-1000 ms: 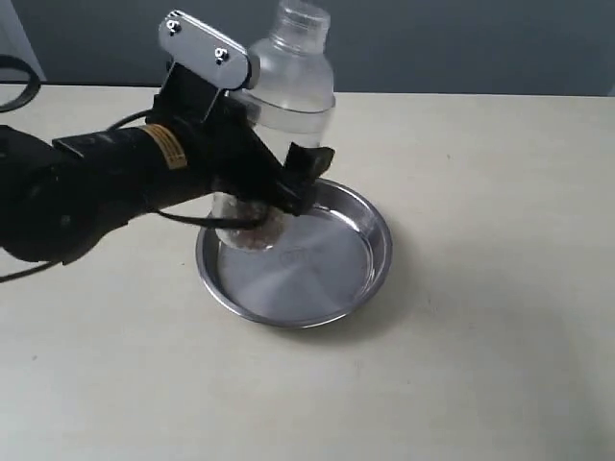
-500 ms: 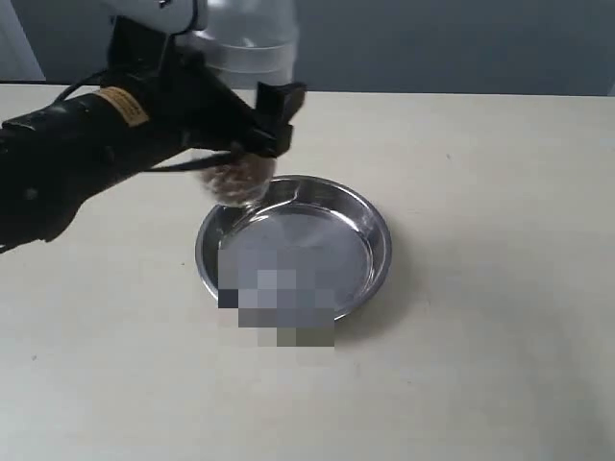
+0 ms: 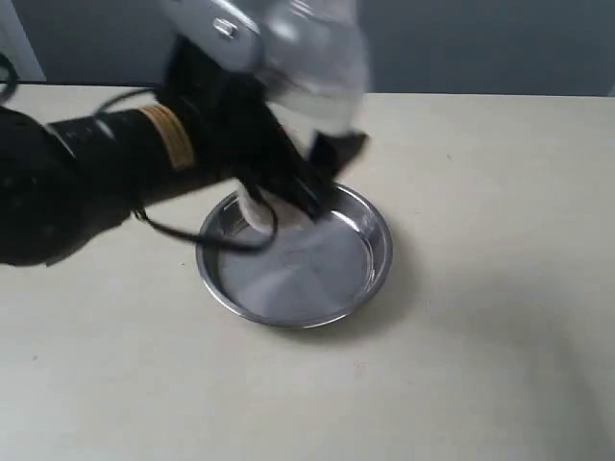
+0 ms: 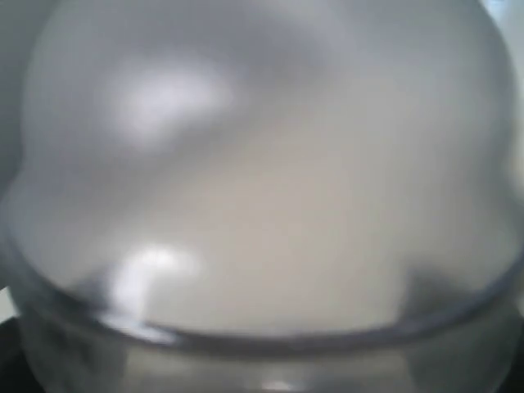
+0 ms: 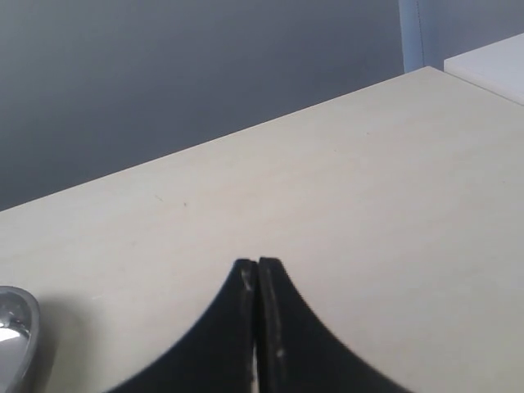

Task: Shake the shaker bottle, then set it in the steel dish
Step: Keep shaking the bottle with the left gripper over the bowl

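In the exterior view the clear shaker bottle (image 3: 309, 67) is a motion-blurred shape held above the back left of the steel dish (image 3: 370, 274). My left gripper (image 3: 303, 178) is shut on the bottle's body, its black arm reaching in from the left. The bottle's lower end hangs just over the dish's rim; the beads are not discernible. In the left wrist view the bottle's domed shoulder (image 4: 270, 180) fills the picture, blurred, and the fingers show only at the lower corners. My right gripper (image 5: 258, 266) is shut with nothing in it, above bare table.
The pale tabletop (image 3: 500, 192) stretches around the dish. A grey wall (image 3: 461, 43) stands behind the table's far edge. In the right wrist view a sliver of the dish's rim (image 5: 18, 327) shows at the picture's side, and a white surface (image 5: 491, 57) lies past the table's corner.
The left arm has swung the bottle up and left, then back right and down over the dish's back rim. The bottle is more blurred now. The dish has stayed put.
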